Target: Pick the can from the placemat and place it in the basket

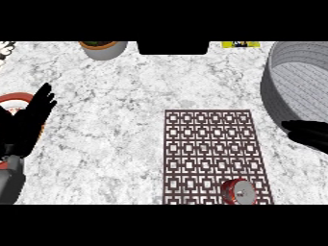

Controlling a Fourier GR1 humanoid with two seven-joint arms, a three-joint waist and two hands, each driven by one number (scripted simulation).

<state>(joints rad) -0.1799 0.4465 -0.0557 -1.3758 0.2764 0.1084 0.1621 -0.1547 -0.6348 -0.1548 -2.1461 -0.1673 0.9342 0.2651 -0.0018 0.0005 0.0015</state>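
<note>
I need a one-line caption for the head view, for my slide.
Red can stands on the placemat's near edge; right hand beside the grey basket, left hand resting open.

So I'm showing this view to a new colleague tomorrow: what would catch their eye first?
Probably the dark patterned placemat in the middle of the marble counter, with a small red can at its near edge. Next, the big grey basket at the upper right, with the right hand just below it. The left hand rests open at the left, over a red-rimmed plate.
</note>
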